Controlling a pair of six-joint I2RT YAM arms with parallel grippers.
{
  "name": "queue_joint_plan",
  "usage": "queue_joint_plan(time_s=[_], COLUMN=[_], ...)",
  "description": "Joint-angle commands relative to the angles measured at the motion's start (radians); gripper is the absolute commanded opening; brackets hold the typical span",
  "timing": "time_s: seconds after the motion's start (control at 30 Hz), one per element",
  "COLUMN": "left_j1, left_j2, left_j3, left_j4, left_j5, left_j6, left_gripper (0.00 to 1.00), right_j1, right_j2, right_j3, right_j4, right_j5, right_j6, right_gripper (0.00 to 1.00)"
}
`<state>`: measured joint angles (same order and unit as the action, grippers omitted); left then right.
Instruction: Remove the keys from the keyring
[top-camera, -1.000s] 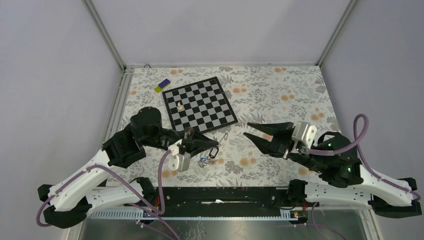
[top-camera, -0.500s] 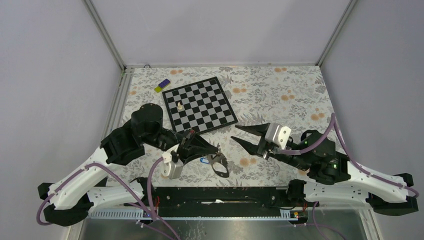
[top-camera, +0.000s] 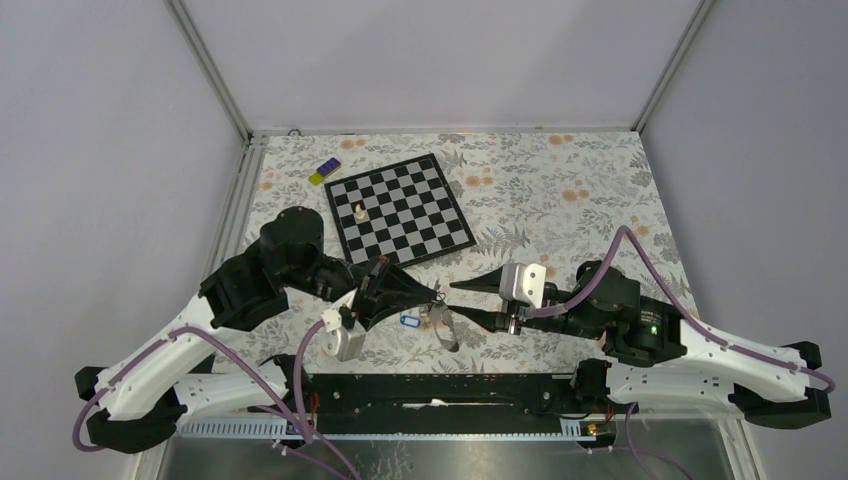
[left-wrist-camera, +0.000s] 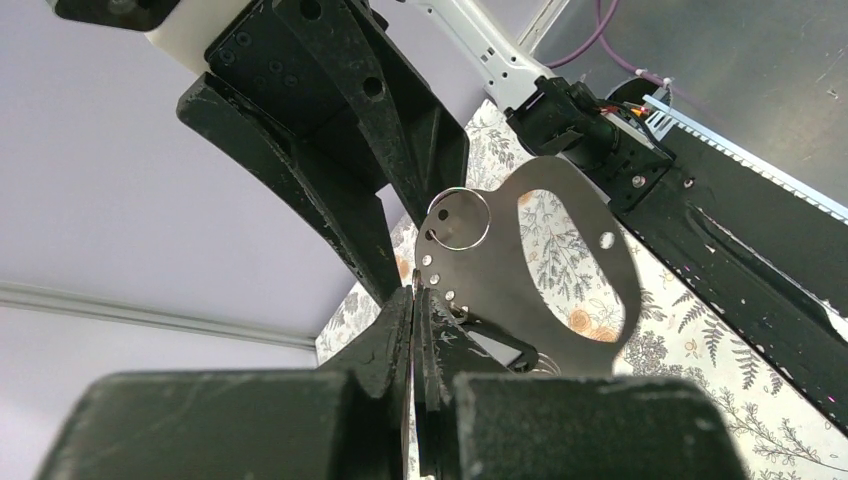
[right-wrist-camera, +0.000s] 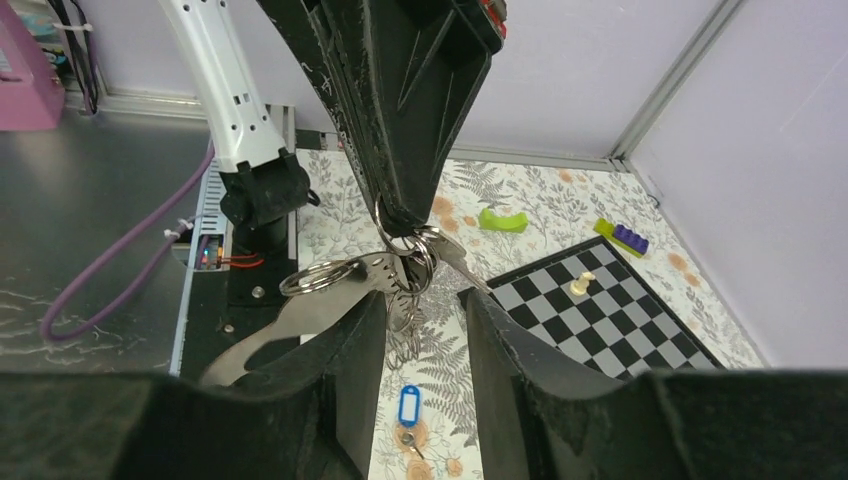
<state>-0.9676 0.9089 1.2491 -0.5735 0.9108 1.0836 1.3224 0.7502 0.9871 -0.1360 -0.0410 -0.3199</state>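
Observation:
My left gripper (top-camera: 434, 297) is shut on the keyring (right-wrist-camera: 408, 243), holding it above the table. From it hangs a bunch of silvery keys (right-wrist-camera: 456, 258), a larger wire ring (right-wrist-camera: 318, 278) and a flat silvery plate (left-wrist-camera: 545, 270). My right gripper (right-wrist-camera: 420, 300) is open beside the bunch, one finger on each side of the dangling small rings and not touching them. In the top view the right gripper (top-camera: 453, 299) meets the left one tip to tip. A blue tag (right-wrist-camera: 407, 403) with a white label lies on the table below, apart from the bunch.
A chessboard (top-camera: 420, 215) with a white chess piece (top-camera: 358, 211) lies behind the grippers. A blue and yellow brick (top-camera: 323, 172) sits at the far left. A green piece (right-wrist-camera: 503, 219) lies on the flowered cloth. The black base rail (top-camera: 440, 390) runs along the near edge.
My right gripper has swung left until its fingers flank the hanging bunch. The left gripper still holds the bunch off the table; the blue tag stays on the cloth.

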Motion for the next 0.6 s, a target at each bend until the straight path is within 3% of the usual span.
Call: queue_joint_plan(time_s=[0.0, 0.23, 0.57], left_j1=[0.0, 0.0, 0.0], left_j2=[-0.021, -0.021, -0.018], left_j3=[0.012, 0.007, 0.008], left_j4=[0.075, 0.075, 0.075], left_j5=[0.008, 0.022, 0.029], left_j6=[0.03, 0.029, 0.035], left_gripper=[0.0, 0.0, 0.0], right_j1=[0.006, 0.006, 0.006], right_j2=[-0.004, 0.007, 0.003], right_j3=[-0.013, -0.041, -0.061], right_j4=[0.094, 0.185, 0.236], right_j5=[-0.042, -0.031, -0.025], right_j6=[0.052, 0.073, 0.113], right_gripper=[0.42, 0.43, 0.37])
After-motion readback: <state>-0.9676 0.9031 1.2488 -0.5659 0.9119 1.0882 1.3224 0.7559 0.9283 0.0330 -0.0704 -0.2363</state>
